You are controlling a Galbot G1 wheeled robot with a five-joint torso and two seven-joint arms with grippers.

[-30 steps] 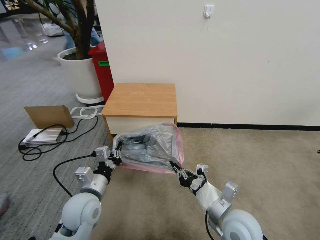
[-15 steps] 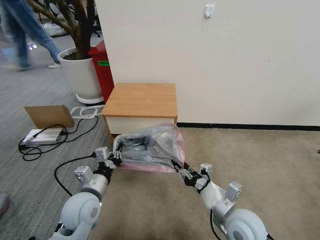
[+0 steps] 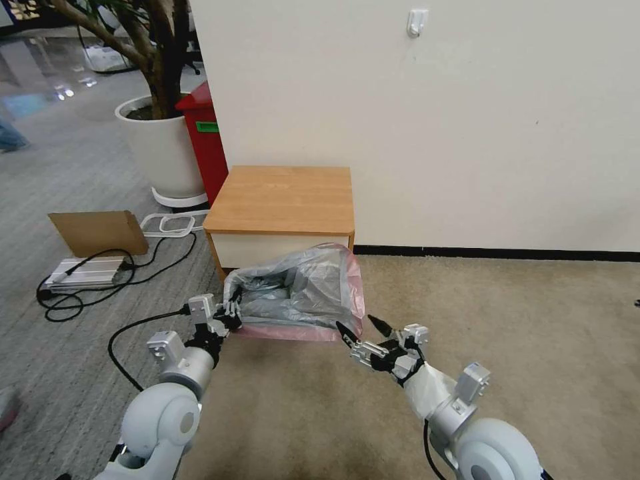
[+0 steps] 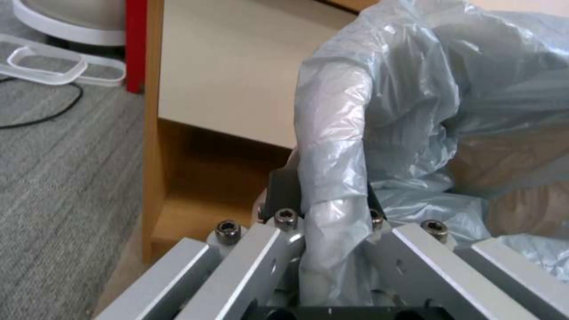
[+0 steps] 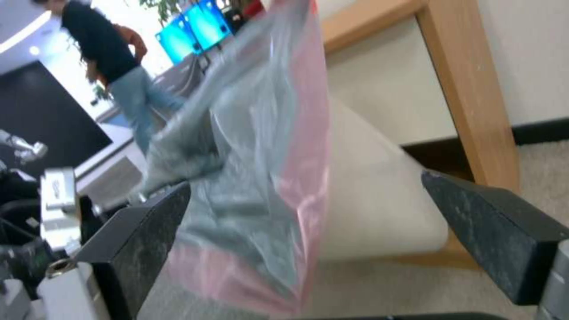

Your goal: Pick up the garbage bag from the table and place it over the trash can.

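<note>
Grey garbage bag [image 3: 300,293] lines trash can [image 5: 379,209].

We see a big white plant pot [image 3: 160,150] with a tree trunk [image 3: 163,60] at the far left, and a tall red bin [image 3: 203,143] just beside it against the white wall [image 3: 467,133]. A white hook [image 3: 417,22] sits high on that wall. On the grey carpet lie a cardboard piece [image 3: 99,231], a silver box [image 3: 83,273], black cables [image 3: 127,267] and a white plastic frame [image 3: 175,223].
</note>
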